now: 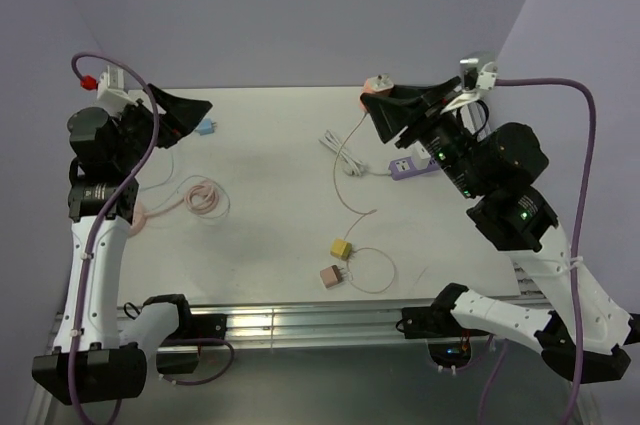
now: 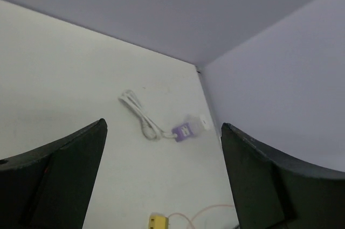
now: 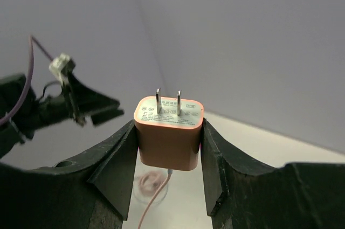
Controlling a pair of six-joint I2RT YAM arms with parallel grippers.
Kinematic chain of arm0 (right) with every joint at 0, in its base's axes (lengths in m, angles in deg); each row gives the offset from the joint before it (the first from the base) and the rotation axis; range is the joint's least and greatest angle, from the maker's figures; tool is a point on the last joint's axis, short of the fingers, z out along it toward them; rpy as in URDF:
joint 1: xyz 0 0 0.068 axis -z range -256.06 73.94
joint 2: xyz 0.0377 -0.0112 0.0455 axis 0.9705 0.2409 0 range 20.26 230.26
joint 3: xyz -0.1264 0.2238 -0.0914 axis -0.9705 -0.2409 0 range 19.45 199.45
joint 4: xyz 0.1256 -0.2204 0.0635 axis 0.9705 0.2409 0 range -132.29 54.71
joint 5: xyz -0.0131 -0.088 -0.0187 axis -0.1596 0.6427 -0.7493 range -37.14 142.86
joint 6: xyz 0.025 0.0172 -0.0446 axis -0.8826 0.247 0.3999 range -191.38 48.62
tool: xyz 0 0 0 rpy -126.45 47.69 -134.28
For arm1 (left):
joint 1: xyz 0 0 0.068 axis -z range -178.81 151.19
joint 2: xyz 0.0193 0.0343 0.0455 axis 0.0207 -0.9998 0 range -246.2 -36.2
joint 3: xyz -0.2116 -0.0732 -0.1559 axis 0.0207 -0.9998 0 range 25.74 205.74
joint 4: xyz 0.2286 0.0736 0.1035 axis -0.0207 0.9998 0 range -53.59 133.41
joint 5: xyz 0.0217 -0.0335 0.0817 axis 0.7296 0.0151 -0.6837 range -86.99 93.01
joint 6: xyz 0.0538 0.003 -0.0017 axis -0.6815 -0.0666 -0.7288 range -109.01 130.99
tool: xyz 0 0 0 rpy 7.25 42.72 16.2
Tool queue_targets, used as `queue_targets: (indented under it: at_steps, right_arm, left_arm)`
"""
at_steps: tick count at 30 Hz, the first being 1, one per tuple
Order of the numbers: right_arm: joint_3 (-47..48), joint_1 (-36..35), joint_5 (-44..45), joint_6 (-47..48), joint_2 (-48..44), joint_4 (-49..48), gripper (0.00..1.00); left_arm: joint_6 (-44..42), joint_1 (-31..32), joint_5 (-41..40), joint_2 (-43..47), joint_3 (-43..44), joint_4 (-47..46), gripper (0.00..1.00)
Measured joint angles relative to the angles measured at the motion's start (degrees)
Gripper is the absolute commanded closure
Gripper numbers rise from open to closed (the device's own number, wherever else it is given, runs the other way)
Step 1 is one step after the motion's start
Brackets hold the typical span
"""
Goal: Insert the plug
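Plug (image 3: 168, 143), pink-orange, prongs up, pinched at centre frame between the fingers of my right gripper (image 3: 168, 126). My left gripper (image 2: 163, 125) gapes wide, nothing in it; purple power strip (image 2: 186, 130) mid-frame

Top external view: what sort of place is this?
Probably a robot test bench: plain walls boxing in a white table, left arm and right arm bolted at its edge, a power strip and yellow plug.

Yellow adapter (image 1: 341, 246) just beside tan adapter (image 1: 330, 276), near front of white table (image 1: 270, 145); small blue block (image 1: 207, 128) far left.
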Motion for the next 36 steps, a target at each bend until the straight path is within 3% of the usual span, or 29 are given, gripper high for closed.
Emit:
queue_targets:
  at_steps: [2, 7, 15, 22, 36]
  right_arm:
    - [0.09, 0.00, -1.79, -1.84, 0.70, 3.08, 1.00]
    - [0.61, 0.02, -7.50, -6.91, 4.09, 12.81, 1.00]
    - [0.55, 2.47, -24.44, -11.26, 5.99, 20.98, 1.00]
    - [-0.70, 3.26, -35.36, -5.27, 8.37, 23.26, 1.00]
    - [-2.97, 2.16, -37.05, 2.01, 12.72, 26.36, 1.00]
  left_arm:
    - [0.92, 0.11, 5.84, -0.46, -0.22, -3.87, 0.10]
    - [5.03, 2.16, 19.30, 0.72, -7.61, -19.10, 0.01]
    - [7.50, 11.67, 27.61, 1.18, -13.79, -31.98, 0.00]
    - [9.73, 17.57, 27.65, -0.79, -11.74, -32.46, 0.05]
    - [16.13, 26.73, 28.52, -11.91, -7.58, -23.15, 0.07]
